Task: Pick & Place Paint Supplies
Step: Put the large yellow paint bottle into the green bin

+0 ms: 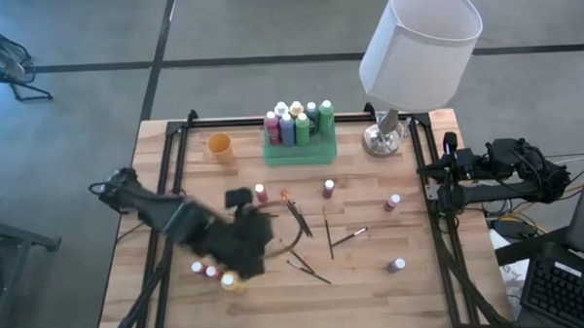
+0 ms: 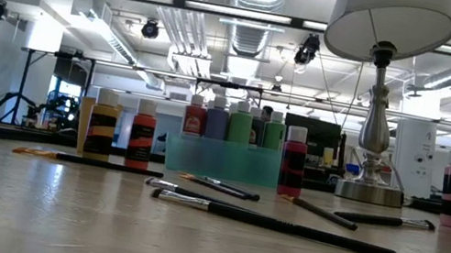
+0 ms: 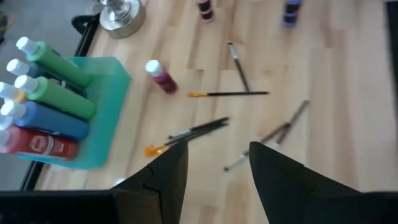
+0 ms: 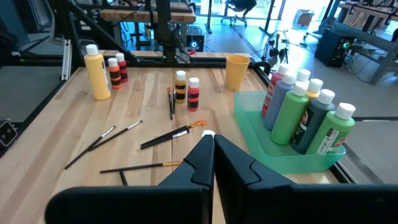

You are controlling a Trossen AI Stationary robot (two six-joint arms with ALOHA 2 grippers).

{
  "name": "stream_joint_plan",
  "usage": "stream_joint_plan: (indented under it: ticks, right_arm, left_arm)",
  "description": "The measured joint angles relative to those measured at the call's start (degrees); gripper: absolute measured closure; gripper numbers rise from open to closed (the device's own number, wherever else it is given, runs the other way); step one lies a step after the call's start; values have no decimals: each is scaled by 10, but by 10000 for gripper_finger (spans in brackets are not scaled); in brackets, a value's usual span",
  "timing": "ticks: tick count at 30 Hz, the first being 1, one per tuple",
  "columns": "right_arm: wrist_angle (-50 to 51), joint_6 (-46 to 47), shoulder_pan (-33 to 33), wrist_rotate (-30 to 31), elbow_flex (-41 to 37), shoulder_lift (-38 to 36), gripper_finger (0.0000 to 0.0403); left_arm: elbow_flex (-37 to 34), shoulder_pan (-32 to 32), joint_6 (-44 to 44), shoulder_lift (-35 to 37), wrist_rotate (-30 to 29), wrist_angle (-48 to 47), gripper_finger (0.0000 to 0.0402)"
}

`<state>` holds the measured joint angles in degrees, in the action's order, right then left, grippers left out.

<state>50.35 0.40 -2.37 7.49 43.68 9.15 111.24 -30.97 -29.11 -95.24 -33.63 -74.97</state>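
Several paint bottles (image 1: 295,120) stand upright in the green tray (image 1: 299,152) at the far middle of the table. More bottles stand loose on the wood, such as a maroon one (image 3: 160,76) and a yellow one (image 1: 233,281). Thin dark-handled brushes (image 1: 296,217) lie flat in the table's middle, seen too as brushes (image 3: 227,94). My left gripper (image 3: 217,163) hangs open above the near left part of the table, left gripper (image 1: 260,231), with nothing held between its fingers. My right gripper (image 4: 211,155) is shut and empty at the right edge, right gripper (image 1: 450,163).
An orange cup (image 1: 219,145) stands left of the tray. A lamp with a white shade (image 1: 419,43) and a metal base (image 1: 384,136) stands at the far right. Black rails (image 1: 175,158) run along the table's sides.
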Motion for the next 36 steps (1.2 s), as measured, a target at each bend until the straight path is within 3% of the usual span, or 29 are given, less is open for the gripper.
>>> stream_joint_plan:
  ticks: [11,19,27,31,36]
  right_arm:
    - [0,0,0,0,0,0,394]
    - [0,0,0,0,0,0,394]
    - [0,0,0,0,0,0,394]
    - [0,0,0,0,0,0,394]
    - [0,0,0,0,0,0,394]
  left_arm:
    - [-6,-193,-176,4,-40,-47,225]
    - [-42,-284,-326,4,-46,-46,225]
    - [-93,-279,-443,4,-79,-46,225]
    - [-115,-252,-475,4,-30,-42,215]
    - [-135,-231,-492,4,24,-40,174]
